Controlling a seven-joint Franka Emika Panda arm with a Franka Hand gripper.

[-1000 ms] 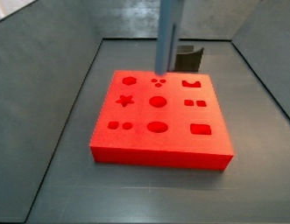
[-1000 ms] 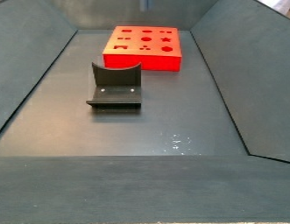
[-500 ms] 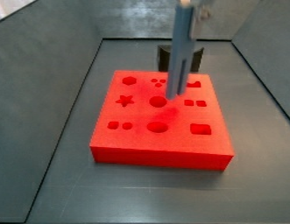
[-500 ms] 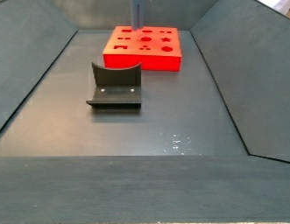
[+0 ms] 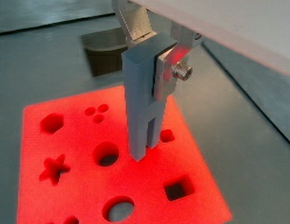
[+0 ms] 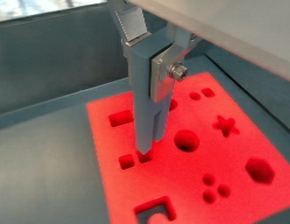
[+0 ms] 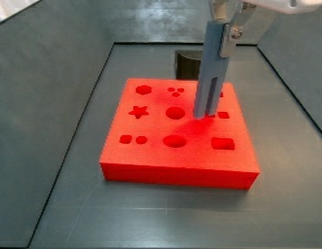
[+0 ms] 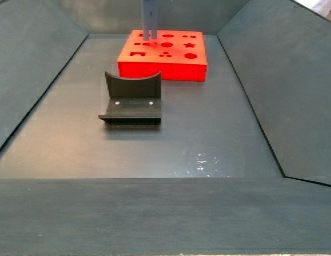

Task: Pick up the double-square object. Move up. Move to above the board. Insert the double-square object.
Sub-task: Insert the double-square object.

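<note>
- On the grey floor of the bin, the board is the biggest thing going: a flat bright red block, sitting at the far end in a side view, with star, circle, hexagon and square holes cut in its top.
- Next down is the fixture, a dark L-shaped bracket on its base plate, standing on the floor just in front of the board in that side view and not touching it. In a wrist view it shows as a dark shape past the board's edge.
- Then the double-square object, a long thin blue-grey bar hanging upright over the board. Its lower end, split into 2 square prongs, sits right at the pair of small square holes in both wrist views. Can't tell how far the tips are actually into the holes, if at all.
- Smallest bit showing is the gripper, up at the top of the bar above the board. Its silver finger plates are clamped against the bar's upper end, so it's closed tight on the bar. In a side view only its lower edge peeks in at the top.
</note>
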